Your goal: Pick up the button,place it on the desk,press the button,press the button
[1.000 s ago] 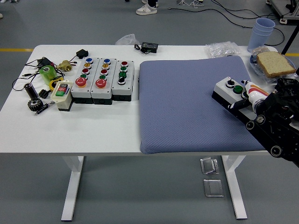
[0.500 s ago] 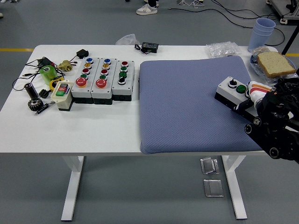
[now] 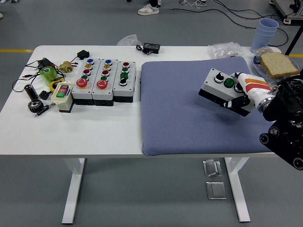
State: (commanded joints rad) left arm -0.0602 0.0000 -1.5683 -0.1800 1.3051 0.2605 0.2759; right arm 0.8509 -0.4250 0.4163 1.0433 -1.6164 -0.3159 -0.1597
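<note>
The right hand (image 3: 250, 94) has its fingers (image 3: 240, 103) clamped on the tilted button box (image 3: 221, 90); it should level it before lowering onto the blue mat (image 3: 180, 109).

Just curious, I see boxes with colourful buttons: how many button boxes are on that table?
5: three side by side at the table's left, a small one before them, one in the right hand.

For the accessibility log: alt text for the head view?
The robot's right hand holds a small grey button box, tilted, above a blue mat on a white table. Three larger button boxes sit at the left.
</note>
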